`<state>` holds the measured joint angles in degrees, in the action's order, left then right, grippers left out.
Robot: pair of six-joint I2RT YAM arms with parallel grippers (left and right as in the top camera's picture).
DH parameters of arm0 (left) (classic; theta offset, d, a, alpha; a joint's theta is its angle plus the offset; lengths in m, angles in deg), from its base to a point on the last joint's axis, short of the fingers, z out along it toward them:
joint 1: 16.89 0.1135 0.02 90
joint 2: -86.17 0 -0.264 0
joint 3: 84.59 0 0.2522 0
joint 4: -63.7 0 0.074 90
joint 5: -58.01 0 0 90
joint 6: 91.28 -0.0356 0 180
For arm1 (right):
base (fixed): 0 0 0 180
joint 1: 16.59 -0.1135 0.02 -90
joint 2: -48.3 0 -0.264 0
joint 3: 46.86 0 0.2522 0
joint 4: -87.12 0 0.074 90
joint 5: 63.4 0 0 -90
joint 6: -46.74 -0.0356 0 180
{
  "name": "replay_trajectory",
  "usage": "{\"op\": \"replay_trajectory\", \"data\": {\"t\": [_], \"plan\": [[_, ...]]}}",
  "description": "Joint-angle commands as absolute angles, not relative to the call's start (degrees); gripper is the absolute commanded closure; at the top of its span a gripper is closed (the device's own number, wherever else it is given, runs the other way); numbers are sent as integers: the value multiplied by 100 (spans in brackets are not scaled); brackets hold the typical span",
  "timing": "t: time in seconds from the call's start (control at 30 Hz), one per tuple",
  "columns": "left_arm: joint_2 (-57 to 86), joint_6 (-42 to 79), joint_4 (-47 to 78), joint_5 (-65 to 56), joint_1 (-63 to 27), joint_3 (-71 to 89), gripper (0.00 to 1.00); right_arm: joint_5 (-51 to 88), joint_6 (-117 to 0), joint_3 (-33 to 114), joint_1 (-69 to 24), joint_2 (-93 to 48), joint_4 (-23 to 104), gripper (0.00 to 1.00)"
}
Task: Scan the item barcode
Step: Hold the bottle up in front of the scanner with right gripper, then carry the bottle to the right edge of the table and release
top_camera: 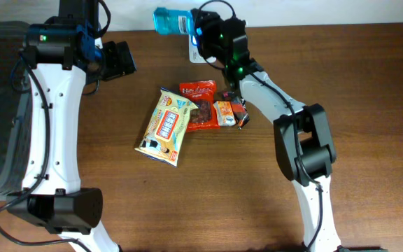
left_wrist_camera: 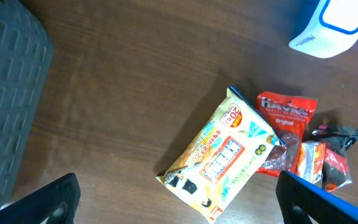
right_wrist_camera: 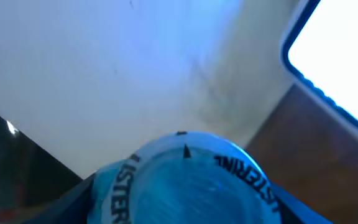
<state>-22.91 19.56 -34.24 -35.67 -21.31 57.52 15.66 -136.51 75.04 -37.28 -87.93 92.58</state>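
The right gripper (top_camera: 193, 29) is clamped on a translucent blue mouthwash bottle (top_camera: 168, 21). Its rounded end carries black LISTERINE lettering. The left gripper (top_camera: 123, 59) stands wide apart, empty.

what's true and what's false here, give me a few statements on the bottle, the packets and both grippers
1. The right gripper holds the clear blue plastic bottle. True.
2. The left gripper grips the yellow and white flat packet. False: its jaws stand open and empty, and the packet lies on the brown wooden table.
3. The red foil packet lies next to the yellow and white flat packet. True.
4. The bottle stands upright on the table. False: it is held up, lying sideways.
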Motion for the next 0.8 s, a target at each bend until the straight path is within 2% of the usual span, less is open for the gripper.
{"op": "replay_trajectory", "data": {"t": [0.0, 0.17, 0.43, 0.63, 0.7, 0.77], "plan": [[-2300, 2013, -3415, -3630, -2120, 5741, 1, 1667, -14959, 7867, -3518, -8734, 8808, 36], [-2300, 2013, -3415, -3630, -2120, 5741, 1, 1577, -15221, 7867, -3304, -8747, 7805, 35], [-2300, 2013, -3415, -3630, -2120, 5741, 1, 1429, -15221, 7867, -3225, -8751, 7693, 35], [-2300, 2013, -3415, -3630, -2120, 5741, 1, 1184, -15195, 7867, -3223, -8751, 8244, 35], [-2300, 2013, -3415, -3630, -2120, 5741, 1, 1042, -14871, 7928, -3151, -8738, 8819, 35], [-2300, 2013, -3415, -3630, -2120, 5741, 1, 808, -14478, 8120, -3039, -8705, 8863, 32]]}}
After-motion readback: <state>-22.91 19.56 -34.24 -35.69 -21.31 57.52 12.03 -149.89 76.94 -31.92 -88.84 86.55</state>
